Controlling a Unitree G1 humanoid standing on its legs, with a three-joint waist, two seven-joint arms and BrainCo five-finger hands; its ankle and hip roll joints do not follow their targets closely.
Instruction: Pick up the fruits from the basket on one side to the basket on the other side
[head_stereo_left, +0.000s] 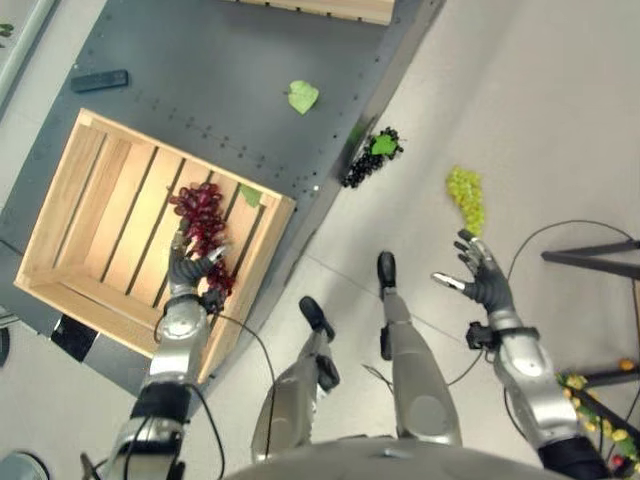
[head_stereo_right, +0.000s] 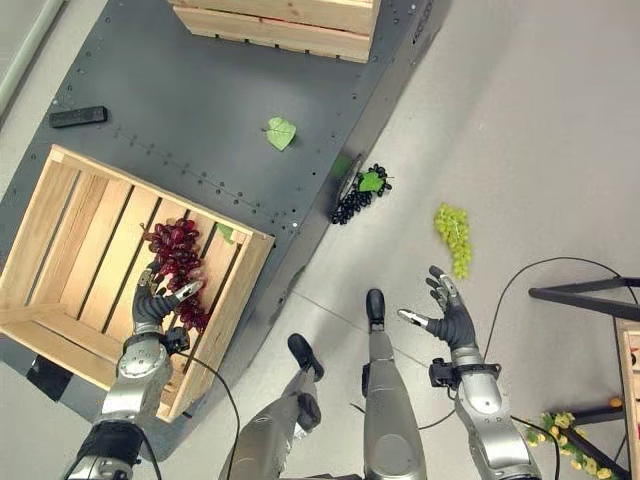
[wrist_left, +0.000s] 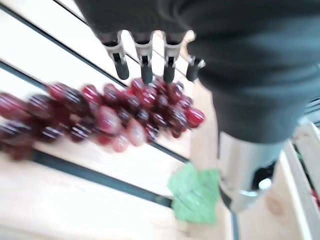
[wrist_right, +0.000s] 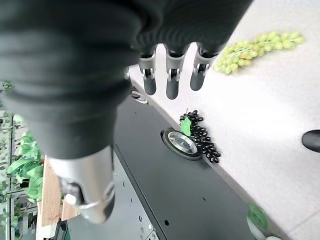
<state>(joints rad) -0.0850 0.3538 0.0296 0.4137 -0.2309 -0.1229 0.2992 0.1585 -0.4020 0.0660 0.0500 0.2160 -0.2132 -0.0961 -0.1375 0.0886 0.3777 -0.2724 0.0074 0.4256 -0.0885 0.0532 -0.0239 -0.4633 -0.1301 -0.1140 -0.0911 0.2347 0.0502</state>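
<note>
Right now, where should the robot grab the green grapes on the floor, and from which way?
Probably around the wide upper part of the green grapes, coming down from above with the right hand. The bunch lies flat on the floor, lengthwise towards the open hand, so fingers can close across its width.

No words, labels, numbers or signs can be read on anything here.
</note>
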